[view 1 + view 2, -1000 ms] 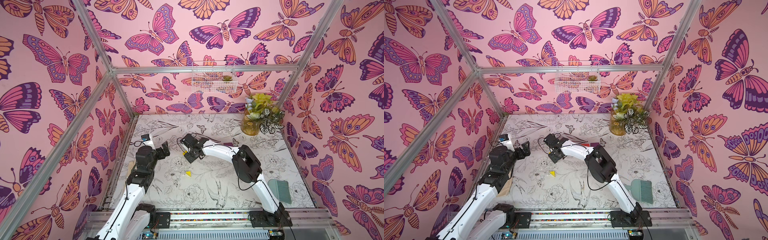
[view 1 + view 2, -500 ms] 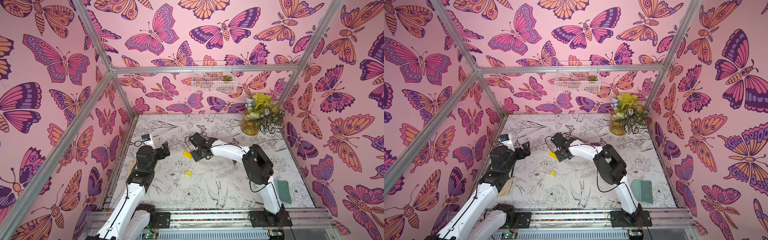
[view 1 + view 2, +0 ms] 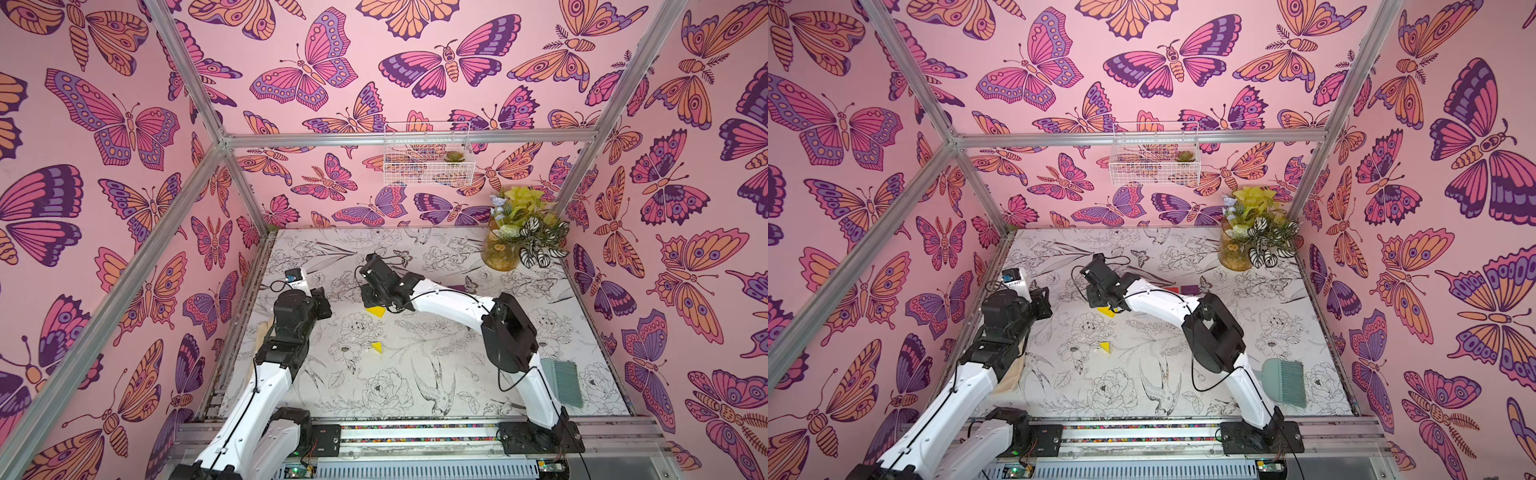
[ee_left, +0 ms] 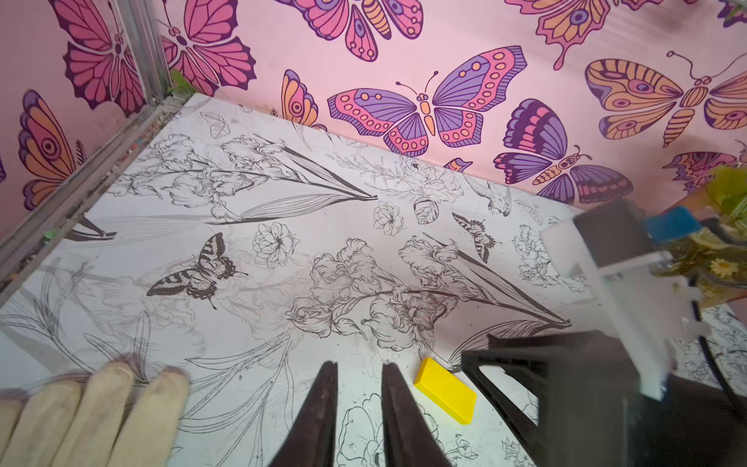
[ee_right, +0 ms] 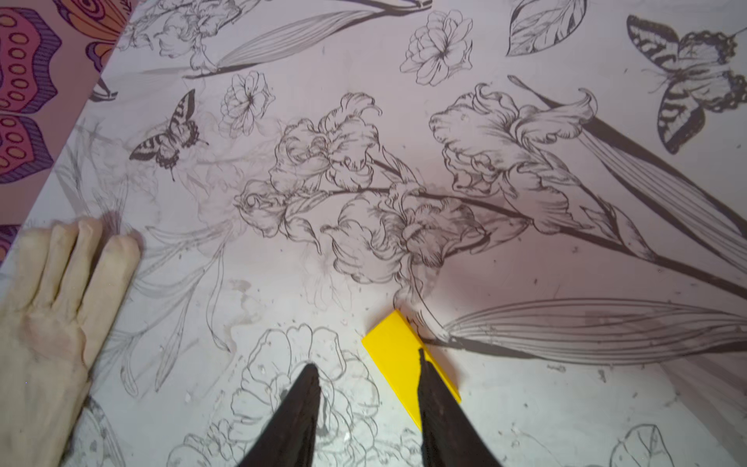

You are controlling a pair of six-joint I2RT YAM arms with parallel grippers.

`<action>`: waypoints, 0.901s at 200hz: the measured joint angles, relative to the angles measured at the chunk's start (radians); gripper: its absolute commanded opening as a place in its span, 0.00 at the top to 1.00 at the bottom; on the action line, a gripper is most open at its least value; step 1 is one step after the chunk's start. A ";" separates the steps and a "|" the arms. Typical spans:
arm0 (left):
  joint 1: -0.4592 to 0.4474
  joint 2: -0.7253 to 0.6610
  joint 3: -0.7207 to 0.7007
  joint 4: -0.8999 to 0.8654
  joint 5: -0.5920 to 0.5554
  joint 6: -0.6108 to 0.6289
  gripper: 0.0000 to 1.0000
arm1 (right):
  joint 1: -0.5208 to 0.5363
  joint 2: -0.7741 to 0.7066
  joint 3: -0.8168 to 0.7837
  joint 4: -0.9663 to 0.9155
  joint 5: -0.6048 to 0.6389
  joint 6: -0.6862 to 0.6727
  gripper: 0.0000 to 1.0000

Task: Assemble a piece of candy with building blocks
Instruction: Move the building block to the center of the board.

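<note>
Here, yellow block (image 5: 398, 351), right hand (image 5: 366, 360) close by.

yellow block (image 5: 398, 356) partly behind right tool (image 5: 366, 358); purple block (image 3: 1190, 288) mostly behind right arm (image 3: 1158, 297).

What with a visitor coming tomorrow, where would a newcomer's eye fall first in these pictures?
Pink butterfly walls enclose the whole cell and dominate both top views. On the black-and-white floral table, a bright yellow block lies beneath the right hand, with a yellow triangle nearer the robot's base. A leafy vase fills the far right corner.
</note>
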 measured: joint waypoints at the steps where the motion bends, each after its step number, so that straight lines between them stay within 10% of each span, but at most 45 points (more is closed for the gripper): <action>1: 0.000 0.000 0.000 0.000 0.000 0.000 0.87 | 0.000 0.005 0.009 -0.002 0.002 0.000 0.58; 73: 0.047 -0.012 0.007 0.000 0.042 -0.023 0.86 | 0.004 0.163 0.169 -0.071 -0.021 -0.002 0.79; 180: 0.058 -0.014 0.007 0.000 0.059 -0.044 0.75 | 0.007 0.205 0.169 -0.114 -0.119 -0.015 0.83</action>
